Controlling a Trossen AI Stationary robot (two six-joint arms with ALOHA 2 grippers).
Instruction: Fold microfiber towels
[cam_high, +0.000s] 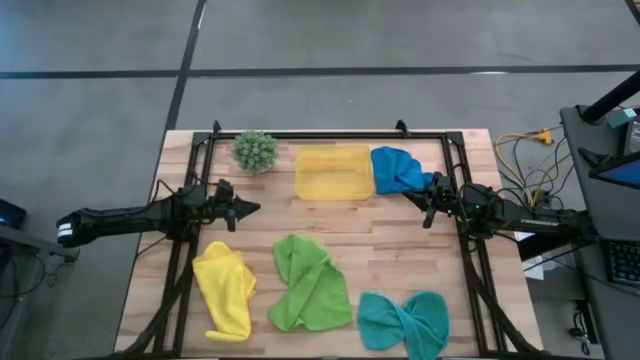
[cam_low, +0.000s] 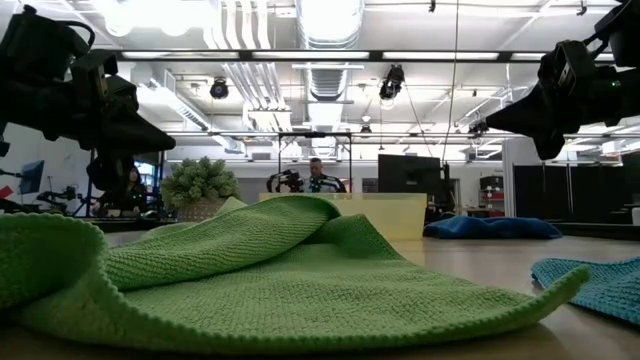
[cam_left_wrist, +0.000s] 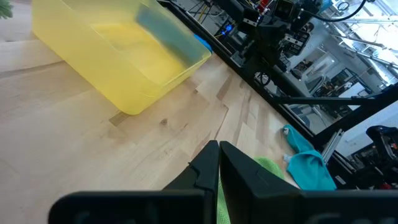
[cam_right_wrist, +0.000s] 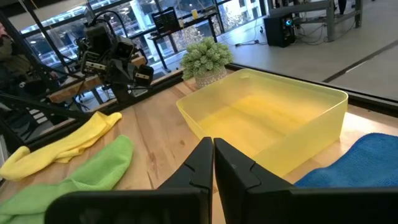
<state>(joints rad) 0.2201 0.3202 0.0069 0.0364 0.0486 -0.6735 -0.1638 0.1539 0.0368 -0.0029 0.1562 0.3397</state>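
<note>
The left end effector (cam_high: 243, 209) hovers above the table near its left edge, fingers pressed together with nothing between them. The right end effector (cam_high: 422, 206) mirrors it near the right edge, likewise closed and empty, its tip just beside the blue towel (cam_high: 397, 170).

All four microfiber towels lie loose on the table (cam_high: 400, 250), none yet folded. The blue one sits bunched at the far edge toward the right corner, touching the yellow tray (cam_high: 334, 172). The yellow towel (cam_high: 226, 291) lies crumpled near the front left corner, below the left end effector. The lime green towel (cam_high: 309, 285) sprawls at the middle of the front edge, partly doubled over itself. The teal towel (cam_high: 404, 322) is pinched into a bow shape near the front right corner. A small spiky plant (cam_high: 256, 150) stands at the far edge, left of the tray.

These cloths look light, limp and fuzzy. In the low view the green one drapes in soft waves with a raised hem, so it should sag and trail when lifted rather than hold a shape. The nap probably grips the wood slightly, so dragging may bunch it. The best hold is likely a thin pinch at a corner or along an exposed hem, one corner for each end effector, to spread the cloth flat first. Which corners of the teal towel are free is hard to tell from above.
</note>
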